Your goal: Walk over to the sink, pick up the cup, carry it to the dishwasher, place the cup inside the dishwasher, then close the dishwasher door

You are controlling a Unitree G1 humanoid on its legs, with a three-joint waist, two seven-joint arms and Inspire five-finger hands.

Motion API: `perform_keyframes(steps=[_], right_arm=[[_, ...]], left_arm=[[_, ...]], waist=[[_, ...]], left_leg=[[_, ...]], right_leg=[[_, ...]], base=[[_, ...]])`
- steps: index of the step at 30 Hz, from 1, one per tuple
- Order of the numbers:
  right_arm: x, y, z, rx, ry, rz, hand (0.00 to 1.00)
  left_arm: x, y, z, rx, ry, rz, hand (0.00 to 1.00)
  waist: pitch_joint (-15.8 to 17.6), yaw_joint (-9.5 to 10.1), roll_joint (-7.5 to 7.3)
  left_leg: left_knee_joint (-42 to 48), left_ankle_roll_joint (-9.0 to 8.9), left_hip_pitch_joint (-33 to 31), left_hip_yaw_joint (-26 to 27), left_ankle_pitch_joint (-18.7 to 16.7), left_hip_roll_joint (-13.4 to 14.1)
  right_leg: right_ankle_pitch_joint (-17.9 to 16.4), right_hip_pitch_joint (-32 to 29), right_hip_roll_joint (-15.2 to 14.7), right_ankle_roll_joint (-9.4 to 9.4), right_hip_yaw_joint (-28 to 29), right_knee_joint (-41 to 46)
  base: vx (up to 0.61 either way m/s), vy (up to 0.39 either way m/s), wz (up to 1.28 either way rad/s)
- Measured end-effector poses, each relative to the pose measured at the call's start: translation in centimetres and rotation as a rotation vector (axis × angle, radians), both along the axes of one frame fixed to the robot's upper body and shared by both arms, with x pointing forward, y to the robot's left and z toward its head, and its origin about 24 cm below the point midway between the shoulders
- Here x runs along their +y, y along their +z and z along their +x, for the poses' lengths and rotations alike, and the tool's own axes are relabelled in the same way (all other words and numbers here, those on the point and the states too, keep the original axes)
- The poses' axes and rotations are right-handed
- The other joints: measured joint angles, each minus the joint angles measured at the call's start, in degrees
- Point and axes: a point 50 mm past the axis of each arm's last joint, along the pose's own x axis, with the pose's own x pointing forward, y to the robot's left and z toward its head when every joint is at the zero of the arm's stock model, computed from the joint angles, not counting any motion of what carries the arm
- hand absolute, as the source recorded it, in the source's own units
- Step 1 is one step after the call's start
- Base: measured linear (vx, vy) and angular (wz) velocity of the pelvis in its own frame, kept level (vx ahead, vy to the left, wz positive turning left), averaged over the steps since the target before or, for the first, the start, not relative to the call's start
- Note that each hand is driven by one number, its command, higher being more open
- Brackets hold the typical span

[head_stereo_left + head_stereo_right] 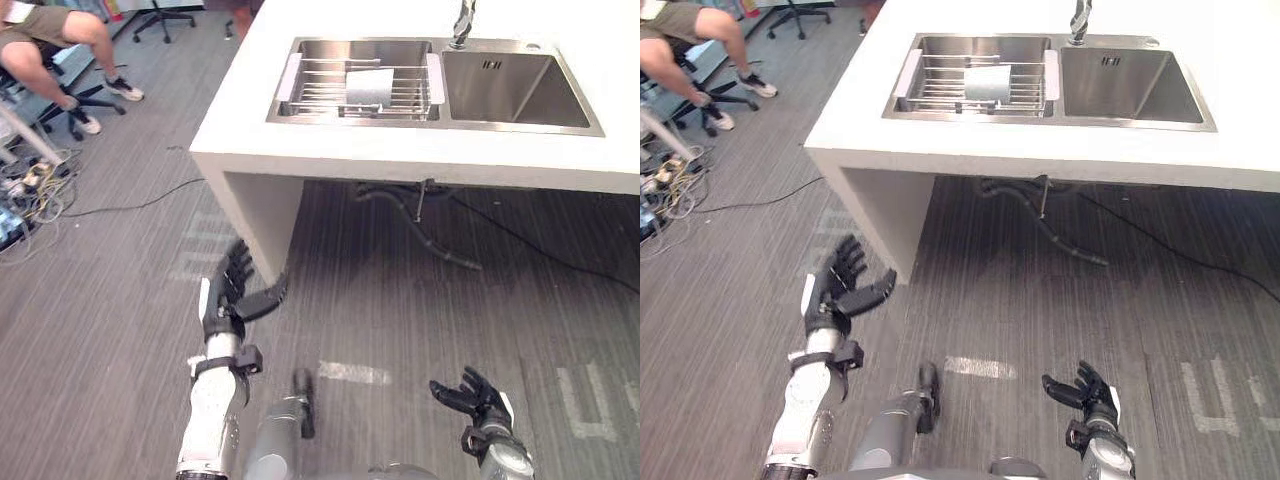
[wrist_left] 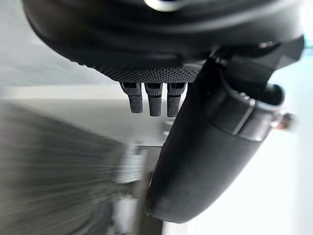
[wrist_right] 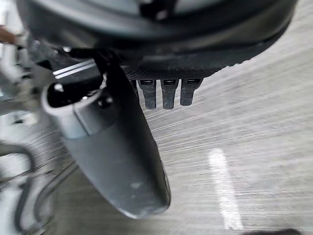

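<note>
the cup lies in a wire rack in the counter sink. the left hand and right hand hang over the floor, fingers spread, empty.

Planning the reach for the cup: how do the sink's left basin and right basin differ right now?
The left basin holds a wire rack with the cup on it; the right basin shows bare steel. The left basin lies nearer the left end of the counter, the right basin past the tap. Both are steel, sunk side by side in the white counter.
</note>
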Motion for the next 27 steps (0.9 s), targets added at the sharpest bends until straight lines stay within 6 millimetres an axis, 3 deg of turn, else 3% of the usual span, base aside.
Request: perform_keyframes(steps=[1,2,3,4,5,6,7,10,11,12,13,14,15,16,18,20,21,23,25,27], right_arm=[[0.2,-0.3,-0.8,0.023,-0.001,0.006,0.9],[0.3,-0.4,-1.2,0.035,0.002,0.009,0.9],[0.6,-0.7,-1.4,0.054,0.02,0.014,0.9],[0.9,-0.8,-1.3,0.053,0.027,0.019,0.9],[1.2,-0.8,-1.2,0.051,0.035,0.023,0.9],[1.6,-0.7,-0.6,0.04,0.067,0.029,0.9],[2.2,-0.7,-0.3,0.036,0.109,0.041,0.9],[3.8,-0.8,0.3,0.019,0.192,0.062,0.9],[3.9,-0.8,0.4,0.015,0.203,0.062,0.9],[3.9,-0.7,0.5,0.011,0.209,0.061,0.9],[3.8,-0.8,0.2,0.02,0.211,0.058,0.9],[3.4,-0.8,-0.1,0.028,0.212,0.049,0.9],[2.1,-0.7,-0.3,0.051,0.213,0.017,0.9],[1.3,-0.5,-0.2,0.049,0.215,-0.005,0.9],[0.7,-0.4,-0.6,0.059,0.206,-0.013,0.9],[0.2,-0.6,-2.0,0.083,0.179,-0.014,0.9],[0.1,-0.5,-2.6,0.083,0.175,-0.015,0.9],[0.1,-0.2,-3.1,0.073,0.176,-0.021,0.9],[0.1,-0.2,-3.1,0.073,0.175,-0.019,0.9],[0.2,-0.3,-3.2,0.075,0.18,-0.006,0.9]], left_arm=[[-0.3,1.8,-0.1,-0.073,-0.005,0.042,0.9],[-0.3,2.6,-0.3,-0.107,-0.004,0.07,0.9],[-0.2,3.9,-0.6,-0.168,0.004,0.131,0.9],[-0.1,5.2,-0.6,-0.224,0.003,0.185,0.9],[-0.1,5.8,-0.6,-0.249,0.011,0.211,0.9],[-0.1,6.7,-0.7,-0.289,0.035,0.247,0.9],[-0.2,7.3,-0.9,-0.325,0.057,0.267,0.9],[-0.4,8.5,-1.5,-0.41,0.074,0.313,0.9],[-0.4,8.5,-1.5,-0.416,0.075,0.326,0.9],[-0.3,8.6,-1.5,-0.416,0.074,0.334,0.9],[-0.1,8.5,-1.4,-0.41,0.072,0.35,0.9],[0.0,8.2,-1.3,-0.4,0.067,0.359,0.9],[0.0,7.1,-0.7,-0.345,0.05,0.376,0.9],[0.2,6.9,0.1,-0.321,0.033,0.416,0.9],[-0.2,6.7,1.4,-0.297,-0.022,0.476,0.9],[-1.6,6.8,2.7,-0.28,-0.143,0.581,0.9],[-2.5,6.9,2.7,-0.293,-0.201,0.627,0.9],[-3.6,7.5,2.8,-0.331,-0.267,0.683,0.9],[-4.0,8.4,3.1,-0.374,-0.301,0.746,0.9],[-4.1,9.3,3.4,-0.404,-0.321,0.794,0.9]], waist=[[-0.24,0.0,-0.39],[-0.51,0.13,-0.86],[-1.15,0.06,-1.95],[-1.25,-0.52,-2.12],[-1.28,-0.99,-2.17],[-1.31,-1.32,-2.06],[-1.59,-1.74,-1.55],[-2.48,-2.44,-0.58],[-2.63,-2.81,-0.51],[-2.94,-3.26,-0.55],[-3.76,-3.83,-1.67],[-3.59,-4.45,-1.35],[-4.34,-4.28,2.07],[-4.43,-4.01,2.88],[-4.4,-4.46,2.83],[-2.84,-5.79,2.92],[-2.76,-5.32,2.77],[-2.73,-4.71,2.59],[-2.99,-4.62,2.74],[-2.99,-4.63,2.67]], left_leg=[[3.97,-0.21,0.44,0.82,-3.94,0.15],[4.93,0.0,1.35,1.47,-5.75,0.11],[4.78,0.28,4.35,2.81,-8.31,-0.29],[3.32,0.47,7.91,2.93,-9.88,-0.5],[2.32,0.55,9.81,2.96,-10.35,-0.57],[-0.11,0.36,14.2,3.19,-11.22,-0.35],[-3.15,-0.18,18.71,3.57,-11.75,0.51],[-8.62,-1.56,26.49,4.13,-12.56,3.07],[-8.96,-2.23,27.41,4.16,-12.95,3.55],[-9.35,-4.07,29.08,4.09,-14.1,4.24],[-8.71,-6.44,30.18,3.85,-16.02,4.03],[-7.78,-7.48,30.51,2.95,-17.29,4.39],[-6.55,-7.49,30.5,2.45,-17.78,7.39],[-5.79,-7.3,30.32,2.33,-16.22,7.83],[-4.37,-7.53,30.49,1.3,-13.95,7.94],[8.46,-9.54,28.08,-1.8,-10.96,10.03],[18.29,-9.33,24.37,-1.62,-7.73,11.64],[26.31,-8.06,19.04,0.65,-9.94,13.62],[22.76,-5.71,15.58,2.97,-12.2,13.44],[10.68,-4.38,14.12,3.64,-12.97,11.05]], right_leg=[[-0.01,-1.05,-0.27,0.13,3.01,5.99],[0.11,-2.22,-0.54,1.0,3.96,10.13],[2.28,-6.02,-1.35,6.3,4.56,20.7],[7.89,-10.54,-2.09,14.38,4.76,32.68],[7.83,-13.09,-2.62,14.22,4.4,38.37],[5.86,-17.46,-3.33,10.61,3.28,46.65],[4.1,-20.97,-4.06,7.34,0.49,49.31],[1.59,-30.26,-4.43,3.3,-5.11,43.51],[1.56,-31.86,-4.24,3.18,-5.56,40.45],[2.2,-34.2,-3.33,3.17,-5.75,32.09],[8.3,-34.33,-2.38,1.94,-5.18,19.25],[14.1,-33.81,-1.93,0.61,-4.86,17.74],[13.98,-32.33,0.48,-0.1,-5.59,16.87],[13.02,-32.33,1.24,-1.16,-5.36,17.11],[11.28,-30.95,1.09,-1.53,-5.88,17.46],[9.39,-23.89,1.15,-2.1,-8.61,15.22],[8.95,-20.55,1.4,-2.63,-8.79,12.94],[8.02,-17.68,1.73,-3.73,-8.75,10.51],[7.84,-16.34,1.41,-3.51,-8.42,8.94],[7.63,-15.02,0.57,-2.56,-8.1,7.9]], base=[[0.66,0.24,-0.13],[0.78,0.284,-0.39],[0.6,0.176,-0.39],[0.57,0.149,-0.31],[0.5,0.093,-0.2],[0.45,0.046,-0.23],[0.44,0.028,-0.26],[0.43,-0.066,-0.13],[0.52,-0.229,0.11],[0.53,-0.276,0.23],[0.54,-0.288,0.32],[0.45,-0.212,0.17],[0.43,-0.188,-0.11],[0.4,-0.179,-0.21],[0.34,-0.202,0.14],[0.27,-0.19,0.47],[0.15,-0.109,0.2],[0.16,-0.078,-0.04],[0.14,-0.014,-0.05],[0.18,0.073,-0.03]])
